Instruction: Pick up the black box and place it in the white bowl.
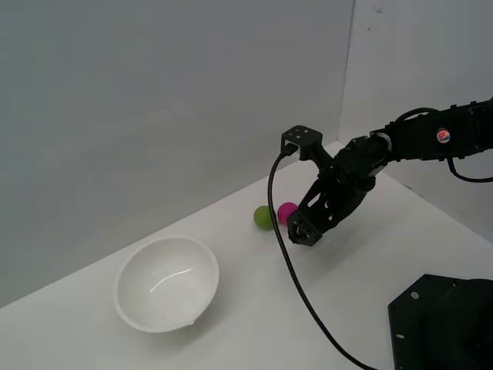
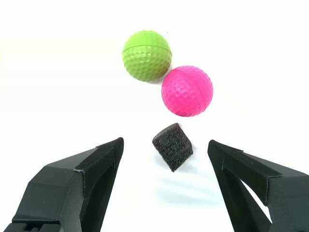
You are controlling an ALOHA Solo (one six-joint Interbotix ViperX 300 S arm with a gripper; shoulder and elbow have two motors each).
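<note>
The black box (image 2: 173,146) is a small matte foam cube lying on the white table, between my open fingers and just ahead of their tips. My gripper (image 2: 165,150) is open and empty, with a wide gap on each side of the box. In the exterior view the gripper (image 1: 299,228) hangs low over the table next to the two balls, and the box is hidden behind it. The white bowl (image 1: 166,284) stands empty toward the exterior view's left, well apart from the gripper.
A green ball (image 2: 147,55) and a pink ball (image 2: 187,90) touch each other just beyond the box; they also show in the exterior view, green (image 1: 263,216) and pink (image 1: 286,211). A black cable (image 1: 296,285) hangs from the wrist. A black base plate (image 1: 443,324) sits at the lower right.
</note>
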